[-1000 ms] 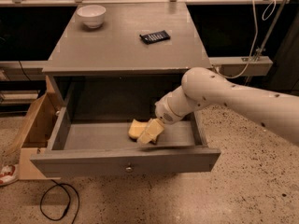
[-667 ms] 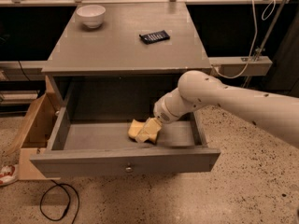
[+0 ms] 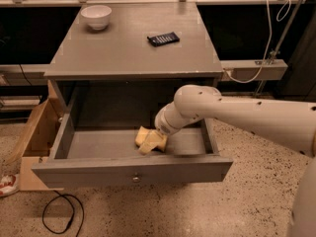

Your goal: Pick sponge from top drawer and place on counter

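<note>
In top drawer (image 3: 94, 147), gripper (image 3: 157, 141) at foam sponge (image 3: 142, 136)

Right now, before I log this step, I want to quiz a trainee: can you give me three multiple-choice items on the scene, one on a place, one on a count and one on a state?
1. Where is the sponge?
A) on the counter
B) in the top drawer
C) on the floor

2. How many things lie on the counter?
A) none
B) two
C) four

3. What state is the top drawer in?
A) pulled open
B) shut
C) lifted right out

Answers:
1 B: the sponge lies inside the top drawer, and the tool reaches down into the drawer right at it.
2 B: only a white bowl and a dark flat device sit on the counter.
3 A: the drawer's inside shows, and its front stands out past the counter's edge.
</note>
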{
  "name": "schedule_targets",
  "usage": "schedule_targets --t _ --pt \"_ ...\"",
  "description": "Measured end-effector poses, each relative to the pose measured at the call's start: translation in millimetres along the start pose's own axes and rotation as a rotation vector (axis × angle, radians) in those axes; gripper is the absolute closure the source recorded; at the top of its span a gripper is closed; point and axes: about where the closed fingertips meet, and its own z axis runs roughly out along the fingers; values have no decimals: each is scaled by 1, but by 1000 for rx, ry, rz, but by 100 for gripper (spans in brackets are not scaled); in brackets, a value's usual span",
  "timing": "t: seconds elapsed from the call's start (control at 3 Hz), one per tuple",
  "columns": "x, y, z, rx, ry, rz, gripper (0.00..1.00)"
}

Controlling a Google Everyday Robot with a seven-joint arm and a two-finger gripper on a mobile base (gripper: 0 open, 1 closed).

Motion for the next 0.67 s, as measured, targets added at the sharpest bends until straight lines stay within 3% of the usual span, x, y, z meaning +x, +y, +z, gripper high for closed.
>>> schedule_targets --t 0.67 --pt "17 -4 19 12 5 -36 0"
